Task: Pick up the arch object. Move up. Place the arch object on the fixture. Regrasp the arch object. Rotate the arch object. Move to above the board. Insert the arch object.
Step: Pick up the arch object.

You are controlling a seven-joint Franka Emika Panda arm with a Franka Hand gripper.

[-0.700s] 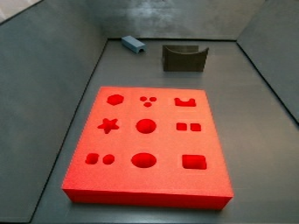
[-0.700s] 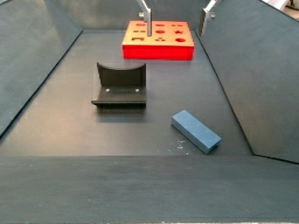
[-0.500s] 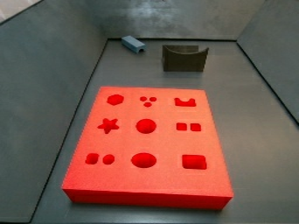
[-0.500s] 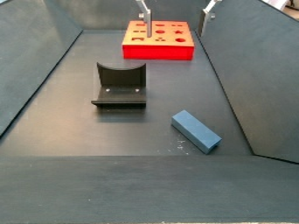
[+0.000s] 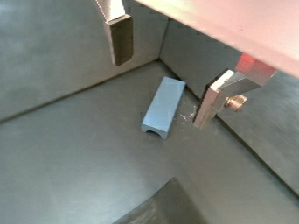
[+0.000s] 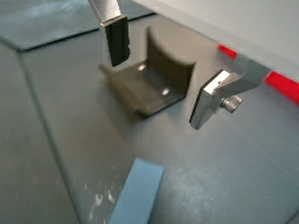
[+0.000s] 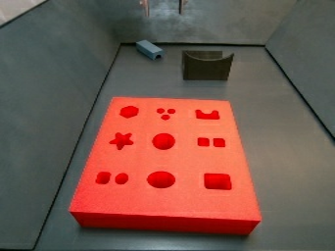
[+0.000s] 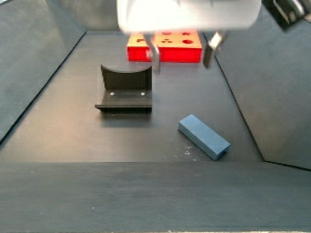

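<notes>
The arch object (image 5: 163,107) is a small blue-grey block lying flat on the grey floor near a wall; it also shows in both side views (image 8: 205,136) (image 7: 148,48). My gripper (image 5: 167,70) hangs open above the floor with nothing between its fingers (image 5: 121,39); the arch object lies below and between them. The fixture (image 6: 152,80) (image 8: 125,88) (image 7: 206,64), a dark notched block, stands beside the arch object, under the gripper (image 6: 163,68) in a wrist view. In a side view the gripper (image 8: 184,55) partly hides the red-orange board (image 8: 183,50) (image 7: 186,162).
Sloping grey walls (image 8: 261,82) close in the floor on all sides. The arch object lies close to one wall (image 5: 211,52). A red strip of the board (image 6: 278,84) shows past one finger in a wrist view.
The gripper has come down a little toward the fixture and arch object, now looming large in a side view. Nothing on the floor has moved.
</notes>
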